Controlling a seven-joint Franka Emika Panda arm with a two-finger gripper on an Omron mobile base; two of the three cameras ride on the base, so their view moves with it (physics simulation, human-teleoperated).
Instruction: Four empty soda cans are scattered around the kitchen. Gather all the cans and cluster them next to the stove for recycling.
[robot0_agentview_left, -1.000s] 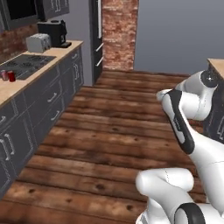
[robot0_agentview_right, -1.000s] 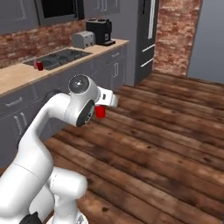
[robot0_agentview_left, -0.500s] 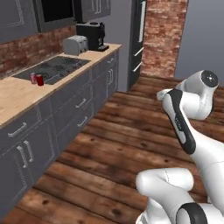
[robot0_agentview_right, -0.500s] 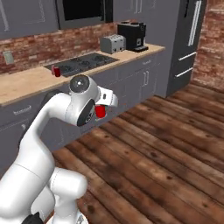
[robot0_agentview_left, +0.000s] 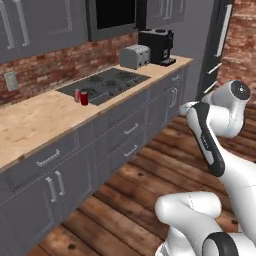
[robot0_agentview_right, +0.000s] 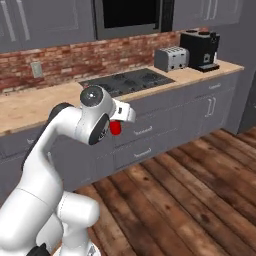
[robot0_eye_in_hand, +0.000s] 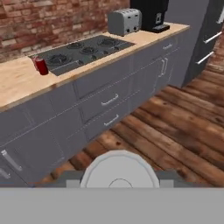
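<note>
carrying a soda can (robot0_agentview_right: 116, 128), your pincer (robot0_agentview_right: 120, 120) sits clenched on it, tucked in close to the arm's upper joint; in the hand view you see the can's silver top (robot0_eye_in_hand: 119, 168) round at the bottom, between the fingers. the stove (robot0_agentview_left: 104, 83) lies ahead of the pincer and off to its left, set flat into the wooden counter (robot0_agentview_left: 35, 120), and two cans already stand upright and side by side at its left front corner: a red can (robot0_agentview_left: 84, 97) and its neighbour (robot0_agentview_left: 77, 95), which is partly hidden behind it. judged from that, the held can wants to go down on its end just beside that pair, long axis vertical. bare wood runs wide to the left of the cans, so you have open room there; the counter's front edge is near them, so keep the drop back from it. the toaster (robot0_agentview_left: 134, 56) and coffee machine (robot0_agentview_left: 157, 47) stand side by side, beyond the stove's far end. the counter is out of the arm's easy reach for now, with clear plank floor (robot0_agentview_right: 190, 190) between.
</note>
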